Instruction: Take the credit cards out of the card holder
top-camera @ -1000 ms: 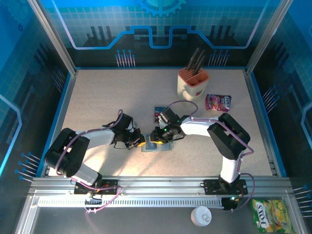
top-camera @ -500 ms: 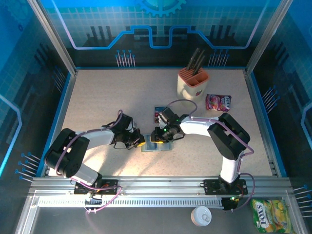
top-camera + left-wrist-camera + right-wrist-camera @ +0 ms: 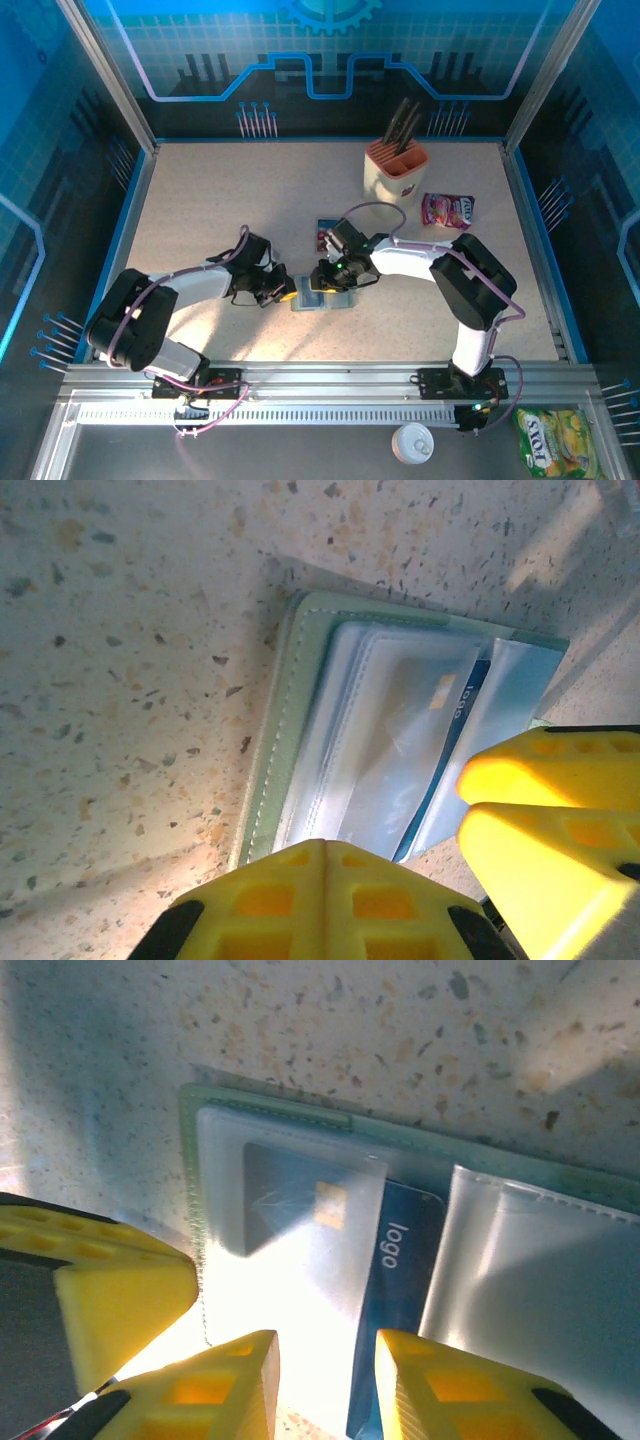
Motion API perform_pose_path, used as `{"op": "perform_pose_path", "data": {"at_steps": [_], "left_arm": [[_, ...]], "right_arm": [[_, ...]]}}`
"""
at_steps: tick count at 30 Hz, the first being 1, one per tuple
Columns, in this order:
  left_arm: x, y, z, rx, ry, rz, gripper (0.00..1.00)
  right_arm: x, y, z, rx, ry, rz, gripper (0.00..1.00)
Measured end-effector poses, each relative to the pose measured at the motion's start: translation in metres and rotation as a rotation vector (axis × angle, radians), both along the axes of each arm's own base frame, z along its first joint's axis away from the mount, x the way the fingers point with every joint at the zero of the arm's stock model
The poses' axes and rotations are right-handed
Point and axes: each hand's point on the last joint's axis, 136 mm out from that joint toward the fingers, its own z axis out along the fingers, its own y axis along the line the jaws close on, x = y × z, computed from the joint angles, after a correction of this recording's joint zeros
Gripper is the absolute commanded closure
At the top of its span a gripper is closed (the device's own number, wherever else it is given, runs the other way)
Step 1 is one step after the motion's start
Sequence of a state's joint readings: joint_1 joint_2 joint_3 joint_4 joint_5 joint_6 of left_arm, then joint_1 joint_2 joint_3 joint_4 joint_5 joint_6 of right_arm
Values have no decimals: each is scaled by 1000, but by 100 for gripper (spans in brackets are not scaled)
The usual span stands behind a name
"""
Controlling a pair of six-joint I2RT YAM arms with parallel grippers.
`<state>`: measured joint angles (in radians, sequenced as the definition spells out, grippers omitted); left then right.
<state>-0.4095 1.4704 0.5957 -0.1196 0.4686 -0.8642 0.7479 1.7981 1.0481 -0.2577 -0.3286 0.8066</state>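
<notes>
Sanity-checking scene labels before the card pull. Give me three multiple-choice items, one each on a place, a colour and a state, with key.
1. Where does the pink snack packet lie relative to the knife block?
A) left of it
B) right of it, nearer the arms
C) behind it

2. What colour is the logo card?
A) red
B) yellow
C) blue

3. How is the card holder?
A) folded shut with its tab
B) open, flat on the table
C) lifted off the table

Key:
1 B, the top view shows the packet just right of the block, toward the arms.
2 C, it is blue in both wrist views.
3 B, its inside faces up, lying on the speckled surface.
</notes>
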Motion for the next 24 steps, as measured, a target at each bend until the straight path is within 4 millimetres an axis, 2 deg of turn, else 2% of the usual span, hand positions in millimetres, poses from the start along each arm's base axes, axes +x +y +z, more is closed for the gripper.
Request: {"op": "perform_pose_path", "data": {"at_steps": [3,9,24], "left_arm": [[1,-1,2,-5,-3,-5,100],[2,-12,7,-27,-5,-36,100],[-2,-15,-9,-10,46,-60,100]], "right_arm": [[1,0,4,6,-12,-2,67],[-1,-3,1,-3,-7,-4,67],[-6,-9,-5,-18,3,-10,67]]}}
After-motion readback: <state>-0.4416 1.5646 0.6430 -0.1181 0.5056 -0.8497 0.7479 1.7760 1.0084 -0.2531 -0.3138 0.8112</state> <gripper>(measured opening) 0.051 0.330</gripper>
